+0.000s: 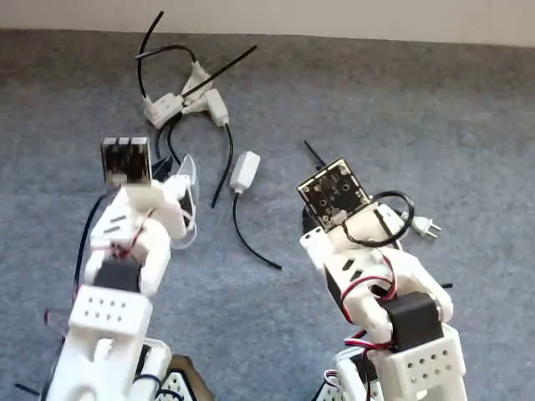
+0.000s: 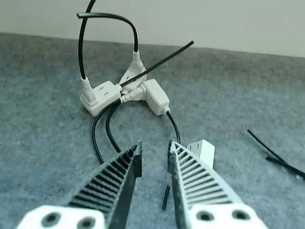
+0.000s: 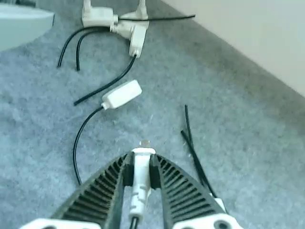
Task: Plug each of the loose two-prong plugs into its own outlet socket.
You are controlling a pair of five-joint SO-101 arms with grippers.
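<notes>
A white two-prong plug (image 3: pixel 139 188) is gripped between the clenched fingers of the right gripper (image 3: pixel 141 160), its metal tip showing just past the fingertips and pointed toward a lone white outlet socket (image 3: pixel 121 94) laid on the grey carpet (image 1: pixel 401 109). The plug is held short of that socket, with bare carpet seen between the two.

The left gripper (image 2: pixel 155 148) is seen released, its jaws parted with nothing between them. It is poised near the lone white outlet socket (image 2: pixel 202 149), which is glimpsed just past one fingertip.

In the high view the lone white outlet socket (image 1: pixel 244 170) is placed between the two arms, and its black lead (image 1: pixel 251 238) is trailed back from it toward them. Beyond the socket, farther from the arms, a cluster of white sockets and plugs (image 1: pixel 184 102) is bunched together, with black cables (image 1: pixel 150 58) looped and crossed over it.

A second white plug (image 1: pixel 426 225) is left on the carpet on the far side of the right arm from the lone socket, well apart from it. Thin black cable ends (image 3: pixel 190 143) are strewn beside the held plug, on the side away from the lone socket.
</notes>
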